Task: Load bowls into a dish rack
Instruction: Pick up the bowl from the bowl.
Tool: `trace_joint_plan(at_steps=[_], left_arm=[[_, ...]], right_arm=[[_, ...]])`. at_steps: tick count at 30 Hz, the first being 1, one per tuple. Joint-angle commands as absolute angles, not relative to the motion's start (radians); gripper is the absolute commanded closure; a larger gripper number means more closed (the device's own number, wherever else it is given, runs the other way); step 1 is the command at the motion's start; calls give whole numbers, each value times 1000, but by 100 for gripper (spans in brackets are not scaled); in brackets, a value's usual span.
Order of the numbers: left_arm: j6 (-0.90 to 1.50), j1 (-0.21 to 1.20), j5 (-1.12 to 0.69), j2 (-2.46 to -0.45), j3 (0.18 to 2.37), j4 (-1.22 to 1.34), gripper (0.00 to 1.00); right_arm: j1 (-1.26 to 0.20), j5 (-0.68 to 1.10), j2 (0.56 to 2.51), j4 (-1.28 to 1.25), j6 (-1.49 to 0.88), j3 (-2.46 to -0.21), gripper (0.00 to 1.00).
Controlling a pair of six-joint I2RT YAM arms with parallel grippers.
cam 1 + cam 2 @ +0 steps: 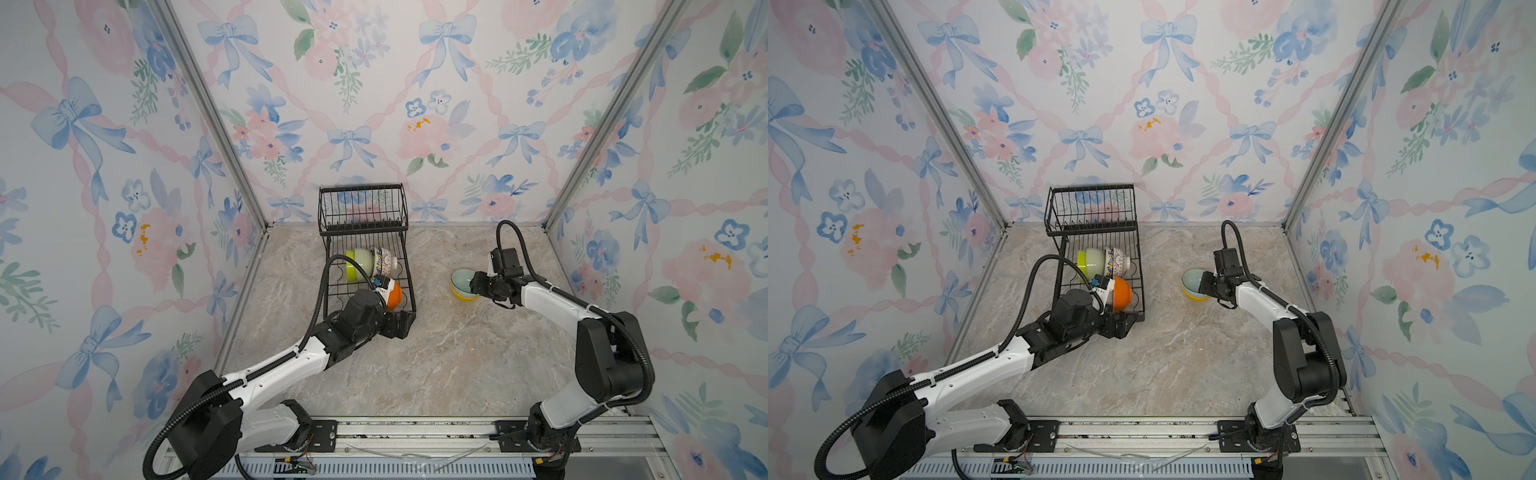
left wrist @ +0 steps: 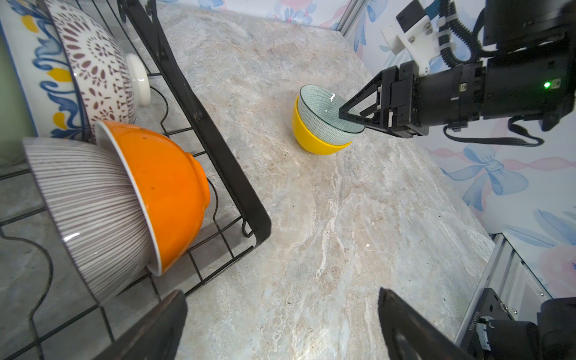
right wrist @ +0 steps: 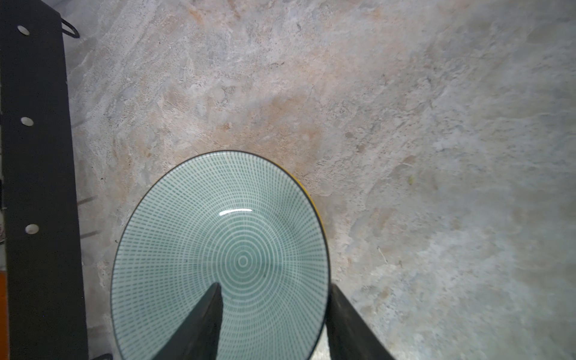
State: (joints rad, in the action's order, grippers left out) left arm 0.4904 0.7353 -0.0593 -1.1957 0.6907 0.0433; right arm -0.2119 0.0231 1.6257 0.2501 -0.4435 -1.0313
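right hand (image 3: 274, 288): i am holding it part open astride the near rim of the pale teal bowl (image 3: 218, 243). one finger (image 3: 199, 324) is hanging inside the bowl, clear of its wall, and the other finger (image 3: 349, 327) is lying just outside the rim. nothing is being gripped. the pale teal bowl is sitting upright, nested in the yellow bowl (image 2: 311, 141). both are standing on the worktop (image 1: 436, 365), apart from the dish rack (image 1: 360, 208), on my right arm's side of it.

left hand (image 2: 280, 293): i am holding it wide open and empty, hovering by the near corner of the rack's lower tray.

rack contents: the orange bowl (image 2: 165, 187) and the white ribbed bowl (image 2: 90, 202) are standing on edge, pressed together, at the near end of the lower tray. farther back the lime green bowl (image 1: 352, 268), the pale green bowl (image 1: 365, 257), the blue-and-yellow patterned bowl (image 2: 34, 62) and the brown-patterned bowl (image 2: 96, 62) are leaning on edge in a row.
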Motion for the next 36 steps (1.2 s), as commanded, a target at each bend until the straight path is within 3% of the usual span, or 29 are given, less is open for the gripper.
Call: trace_joint_plan(at_steps=[1,9,19,23,36], left_arm=[[494,741,-45,-1212,727,26,2],[496,742,-49,-1227,726,25,2],[500,742,-43,-1241,726,23,2],[504,742,-40,-1243,767,23,2],[509,742,-34,-1257,780,38,2]], right_arm=[[-201,37,1646,253,-443,-1060,53],[-198,36,1638,244,-449,-1048,74],[-195,36,1618,249,-443,-1054,88],[-197,40,1617,256,-438,-1061,100],[-198,74,1565,263,-417,-1089,100]])
